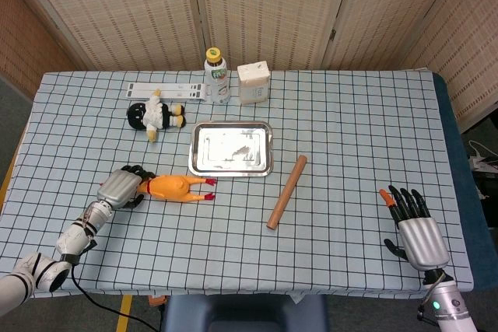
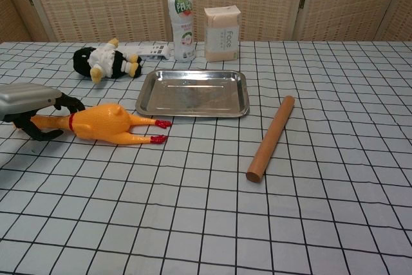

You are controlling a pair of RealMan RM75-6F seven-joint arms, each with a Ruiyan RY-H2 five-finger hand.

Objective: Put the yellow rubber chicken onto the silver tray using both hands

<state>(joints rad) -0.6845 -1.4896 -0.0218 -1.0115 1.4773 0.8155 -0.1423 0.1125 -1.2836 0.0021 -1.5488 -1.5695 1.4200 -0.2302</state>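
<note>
The yellow rubber chicken (image 1: 177, 187) (image 2: 106, 124) lies on its side on the checked cloth, red feet pointing right, just left of and nearer than the silver tray (image 1: 231, 148) (image 2: 193, 93). The tray holds nothing. My left hand (image 1: 120, 188) (image 2: 29, 104) is at the chicken's head end; its dark fingers are curved loosely around the neck without gripping it. My right hand (image 1: 416, 227) rests far away near the front right corner of the table, fingers spread and holding nothing; the chest view does not show it.
A wooden rolling pin (image 1: 287, 191) (image 2: 270, 138) lies diagonally right of the tray. Behind the tray stand a bottle (image 1: 216, 75) (image 2: 181, 20) and a white box (image 1: 254, 82) (image 2: 222, 25). A black-and-white plush toy (image 1: 156, 117) (image 2: 106, 61) and a white strip (image 1: 167, 89) lie at the back left.
</note>
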